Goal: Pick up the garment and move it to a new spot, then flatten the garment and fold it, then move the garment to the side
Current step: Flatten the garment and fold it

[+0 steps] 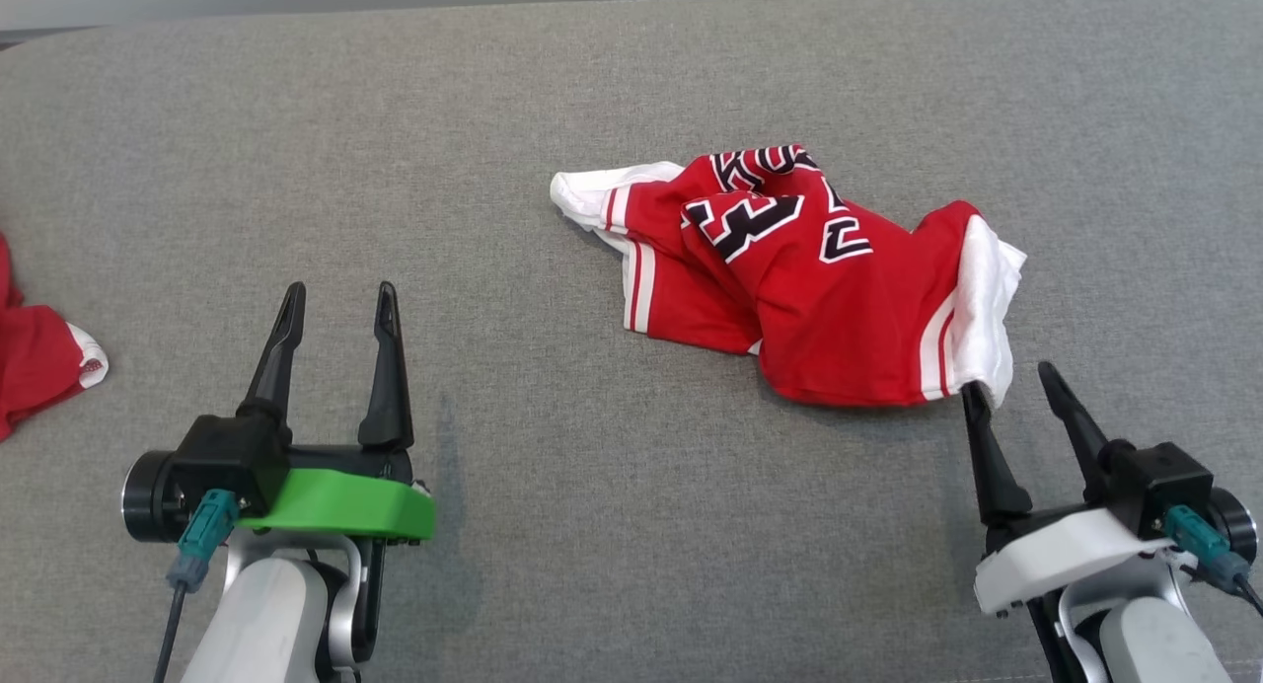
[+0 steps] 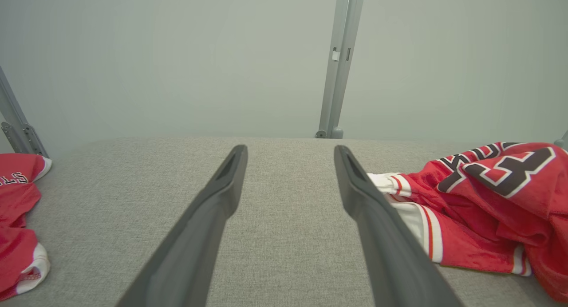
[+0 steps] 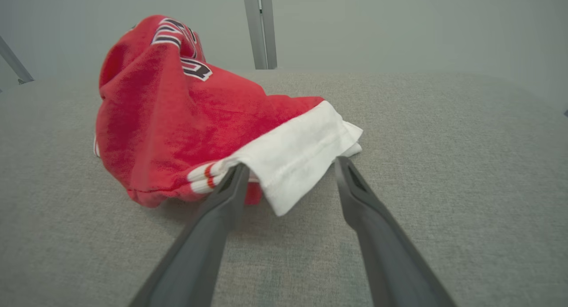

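Red jersey cloth with white trim and black-and-white numerals, the garment [image 1: 819, 298] lay crumpled in a heap on the grey fabric worktop [image 1: 592, 525], right of its middle and well back from the far edge. The right hand [image 1: 1008, 377] stood at the heap's near right corner with its jaws spread wide and gripping nothing. The white hem [image 3: 297, 160] drooped over the tip of one of its fingers [image 3: 222, 209] and hung into the gap between the two. The left hand [image 1: 340, 293] was just as wide open and empty, well apart from the heap, towards the near left of the worktop.

We judged the draped hem the first hazard. If the arm drew back or swung sideways, that fingertip could hook the cloth and drag the heap towards the near edge, bunching it further.

The second lay in the folds. Several layers overlapped, so a pinch taken anywhere but a clean edge might catch two thicknesses and leave the garment doubled when spread. The woven covering looked grippy too, and we thought cloth slid across it would likelier roll than glide.

A second red piece [image 1: 35, 367] lay at the left edge. A wide sweep by the left arm during flattening could, we thought, brush or shift it.
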Robot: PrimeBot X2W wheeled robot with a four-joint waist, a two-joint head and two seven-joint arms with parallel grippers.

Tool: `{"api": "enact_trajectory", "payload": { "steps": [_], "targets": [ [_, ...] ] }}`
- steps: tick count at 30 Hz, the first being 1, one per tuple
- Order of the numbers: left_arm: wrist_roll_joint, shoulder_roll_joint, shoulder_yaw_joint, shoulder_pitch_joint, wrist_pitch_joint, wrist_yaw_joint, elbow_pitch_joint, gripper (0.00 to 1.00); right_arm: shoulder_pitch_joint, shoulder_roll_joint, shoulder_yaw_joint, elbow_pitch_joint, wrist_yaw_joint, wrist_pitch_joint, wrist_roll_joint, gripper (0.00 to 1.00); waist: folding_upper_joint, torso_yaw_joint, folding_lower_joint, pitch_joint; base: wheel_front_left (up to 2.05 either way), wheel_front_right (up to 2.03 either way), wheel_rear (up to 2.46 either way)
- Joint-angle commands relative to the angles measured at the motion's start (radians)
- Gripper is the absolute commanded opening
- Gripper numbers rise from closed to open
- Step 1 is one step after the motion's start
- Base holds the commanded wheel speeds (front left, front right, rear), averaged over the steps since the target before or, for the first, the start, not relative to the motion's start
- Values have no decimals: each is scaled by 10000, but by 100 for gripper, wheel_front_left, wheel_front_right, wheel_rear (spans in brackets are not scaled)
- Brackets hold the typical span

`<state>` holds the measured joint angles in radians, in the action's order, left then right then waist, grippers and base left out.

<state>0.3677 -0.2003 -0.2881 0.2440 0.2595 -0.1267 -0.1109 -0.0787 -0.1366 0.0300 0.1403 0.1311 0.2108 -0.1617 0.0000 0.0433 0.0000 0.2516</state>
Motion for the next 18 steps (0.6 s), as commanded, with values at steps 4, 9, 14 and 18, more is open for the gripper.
{"api": "enact_trajectory", "payload": {
  "steps": [4, 9, 14, 18],
  "targets": [
    [-22, -53, 112, -293, 46, 4, -34, 100, 779, 79, 227, -557, -7, -276, 93, 100, 0, -120, 0, -266, 0, 0, 0],
    [40, -111, 172, -550, 47, -69, -35, 100, 1438, 109, 404, -1216, -7, -389, 7, 100, 0, -226, 0, -557, 0, 0, 0],
    [90, -159, 194, -808, 12, -141, 27, 100, 1339, 150, 298, -1689, -7, -399, -24, 100, 0, -358, 0, -816, 0, 0, 0],
    [112, -180, 105, -972, -90, -166, 111, 100, 973, 176, 207, -1827, -7, -371, -102, 100, 0, -396, 0, -913, 0, 0, 0]
  ]
}}
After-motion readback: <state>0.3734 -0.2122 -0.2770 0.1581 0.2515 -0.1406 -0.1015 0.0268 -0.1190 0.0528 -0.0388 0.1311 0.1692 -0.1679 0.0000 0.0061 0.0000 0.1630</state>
